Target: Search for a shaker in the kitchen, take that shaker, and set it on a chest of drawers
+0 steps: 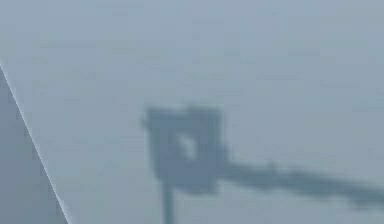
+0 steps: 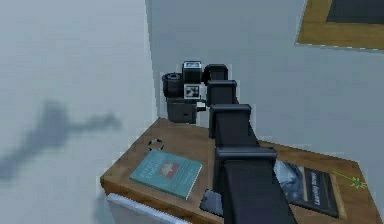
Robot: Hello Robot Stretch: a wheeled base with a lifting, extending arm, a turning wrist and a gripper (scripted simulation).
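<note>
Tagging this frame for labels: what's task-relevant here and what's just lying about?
Job:
gripper, can't tell whether it holds anything
wooden top, possibly the chest of drawers

Lying about:
teal book and dark book on that top
framed picture on the wall

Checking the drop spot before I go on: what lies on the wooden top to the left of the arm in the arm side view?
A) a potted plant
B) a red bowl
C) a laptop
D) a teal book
D: a flat teal book lies on the wooden top, left of the arm.
</note>
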